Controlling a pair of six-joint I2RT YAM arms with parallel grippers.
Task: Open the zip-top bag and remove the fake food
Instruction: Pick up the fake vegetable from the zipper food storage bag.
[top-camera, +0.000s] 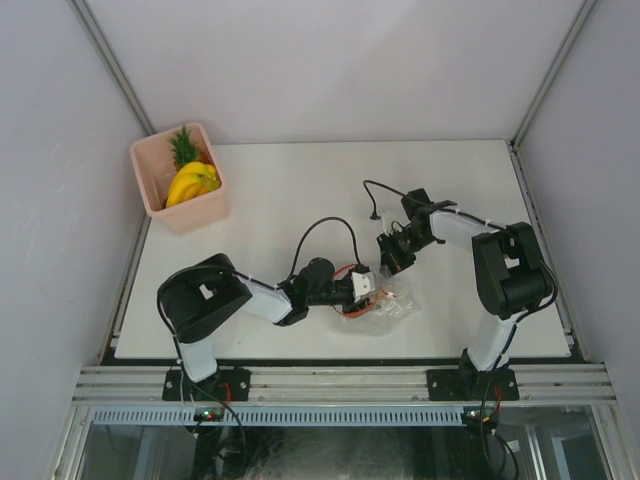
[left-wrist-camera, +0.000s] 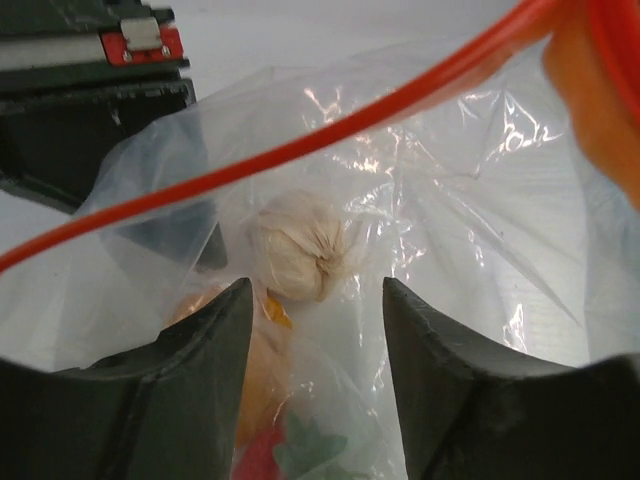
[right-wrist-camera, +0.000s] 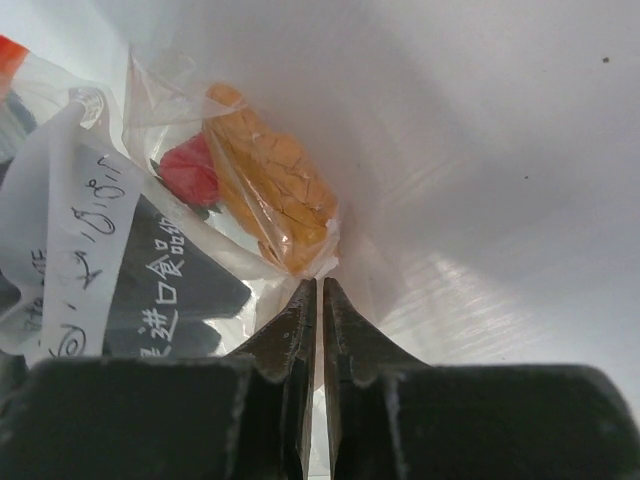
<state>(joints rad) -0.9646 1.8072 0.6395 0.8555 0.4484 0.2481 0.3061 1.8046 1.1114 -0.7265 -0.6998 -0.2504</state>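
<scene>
The zip-top bag (top-camera: 386, 303) lies on the white table between my two grippers, clear and crinkly with an orange-red zip strip (left-wrist-camera: 300, 145). My left gripper (top-camera: 366, 285) is open at the bag's mouth; in its wrist view the open jaws (left-wrist-camera: 315, 285) straddle clear plastic. Inside the bag are a cream garlic-like piece (left-wrist-camera: 300, 245), an orange piece (left-wrist-camera: 255, 370) and a red and green piece (left-wrist-camera: 300, 450). My right gripper (top-camera: 394, 262) is shut on the bag's plastic edge (right-wrist-camera: 319, 282), close to an orange textured piece (right-wrist-camera: 275, 190) and a red piece (right-wrist-camera: 190, 170).
A pink square bin (top-camera: 190, 212) stands at the table's far left corner, holding a yellow banana bunch (top-camera: 192, 183) and a pineapple with a green top (top-camera: 184, 148). Black and white printed plastic with Chinese writing fills the left of the right wrist view.
</scene>
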